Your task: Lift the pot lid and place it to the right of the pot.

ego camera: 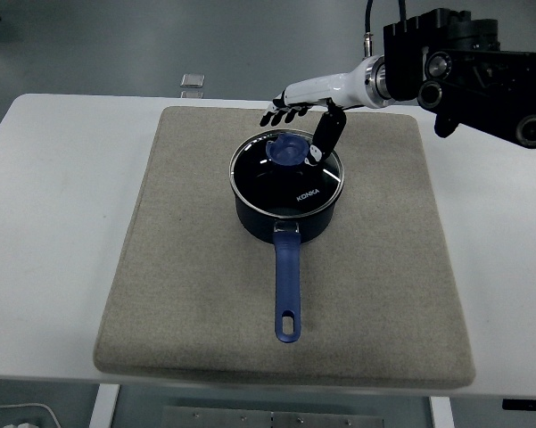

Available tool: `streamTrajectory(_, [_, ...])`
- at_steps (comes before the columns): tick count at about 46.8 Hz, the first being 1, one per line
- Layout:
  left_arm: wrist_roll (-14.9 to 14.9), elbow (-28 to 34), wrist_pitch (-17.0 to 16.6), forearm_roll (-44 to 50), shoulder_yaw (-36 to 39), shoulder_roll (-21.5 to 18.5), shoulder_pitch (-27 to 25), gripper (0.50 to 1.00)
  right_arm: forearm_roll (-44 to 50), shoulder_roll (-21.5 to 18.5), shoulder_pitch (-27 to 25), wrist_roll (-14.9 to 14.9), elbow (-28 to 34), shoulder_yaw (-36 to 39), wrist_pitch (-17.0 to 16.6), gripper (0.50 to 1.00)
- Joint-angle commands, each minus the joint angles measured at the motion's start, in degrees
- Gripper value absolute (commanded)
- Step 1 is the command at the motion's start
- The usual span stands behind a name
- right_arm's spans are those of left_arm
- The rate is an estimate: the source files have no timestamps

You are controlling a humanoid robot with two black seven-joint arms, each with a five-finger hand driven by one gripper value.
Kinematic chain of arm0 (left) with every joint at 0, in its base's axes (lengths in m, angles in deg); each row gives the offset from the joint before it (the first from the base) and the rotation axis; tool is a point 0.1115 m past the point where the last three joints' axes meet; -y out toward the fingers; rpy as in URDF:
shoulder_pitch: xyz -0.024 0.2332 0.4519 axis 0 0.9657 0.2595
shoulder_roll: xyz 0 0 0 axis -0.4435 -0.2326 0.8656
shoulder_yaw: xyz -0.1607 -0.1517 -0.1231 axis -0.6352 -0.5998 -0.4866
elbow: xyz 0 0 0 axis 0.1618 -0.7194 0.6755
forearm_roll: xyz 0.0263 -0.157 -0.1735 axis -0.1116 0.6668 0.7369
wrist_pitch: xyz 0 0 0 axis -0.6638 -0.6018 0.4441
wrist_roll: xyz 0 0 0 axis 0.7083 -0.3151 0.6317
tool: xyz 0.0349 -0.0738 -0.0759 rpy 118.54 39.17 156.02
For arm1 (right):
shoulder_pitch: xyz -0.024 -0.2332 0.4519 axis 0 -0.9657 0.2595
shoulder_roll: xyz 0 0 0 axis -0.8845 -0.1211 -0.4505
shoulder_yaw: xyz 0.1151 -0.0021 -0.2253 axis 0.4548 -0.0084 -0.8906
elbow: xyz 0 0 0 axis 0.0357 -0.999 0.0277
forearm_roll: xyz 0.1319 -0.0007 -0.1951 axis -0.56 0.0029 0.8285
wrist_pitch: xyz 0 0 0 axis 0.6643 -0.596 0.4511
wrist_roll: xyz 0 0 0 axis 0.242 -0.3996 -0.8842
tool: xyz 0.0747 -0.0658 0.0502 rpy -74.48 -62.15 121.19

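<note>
Head view: my right hand (296,114) is hovering with fingers spread, gripping nothing, thumb hanging just right of the blue knob (286,151); the pot lid (287,176) is sitting on the pot (285,218) right below my palm, handle (286,288) pointing toward me

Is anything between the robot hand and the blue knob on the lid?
No, the head view shows only open air between the robot hand and knob.

White table (53,205) carries a beige mat (187,294) bearing the pot (285,209)
</note>
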Motion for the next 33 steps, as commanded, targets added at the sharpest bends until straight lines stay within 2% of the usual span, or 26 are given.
streamTrajectory(1, [0.0, 0.0, 0.0, 0.0, 0.0, 0.0, 0.0, 1.000, 0.9, -0.1, 0.0, 0.0, 0.0, -0.1, 0.2, 0.915])
streamTrajectory(28, [-0.1, 0.0, 0.0, 0.0, 0.0, 0.0, 0.0, 1.000, 2.7, -0.5, 0.0, 0.0, 0.0, -0.4, 0.3, 0.901])
streamTrajectory(33, [0.0, 0.0, 0.0, 0.0, 0.0, 0.0, 0.0, 1.000, 2.7, -0.7, 0.0, 0.0, 0.0, -0.4, 0.3, 0.872])
